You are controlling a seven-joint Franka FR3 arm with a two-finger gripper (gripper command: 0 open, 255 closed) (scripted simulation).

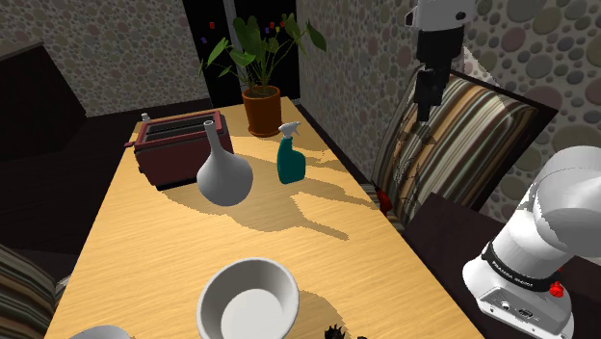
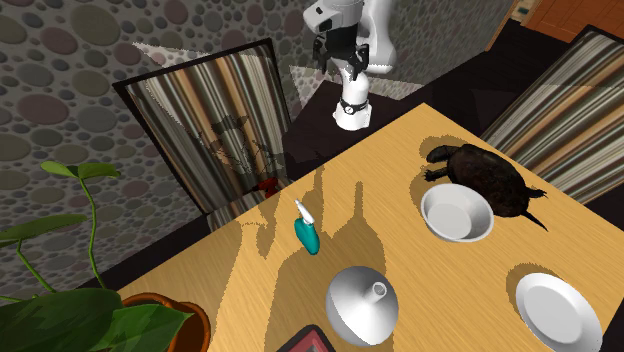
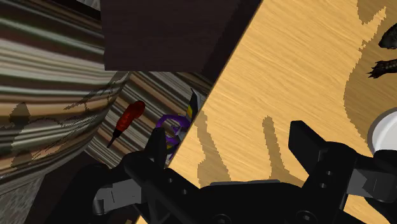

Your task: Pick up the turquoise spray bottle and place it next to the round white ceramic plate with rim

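Tabletop (image 1: 154,241) bears spray bottle (image 1: 291,159); plate (image 1: 96,333) partly cropped.

Shoulder view looked from beside the arm (image 1: 549,221), high, down the worktop (image 1: 144,241) toward its plant (image 1: 261,96) end. Second exterior view faced back from that end, steeply down. Both shared vase (image 1: 224,178) and bowl (image 1: 248,300). Wrist view sat close over the worktop's long edge by the striped chair (image 3: 51,95).
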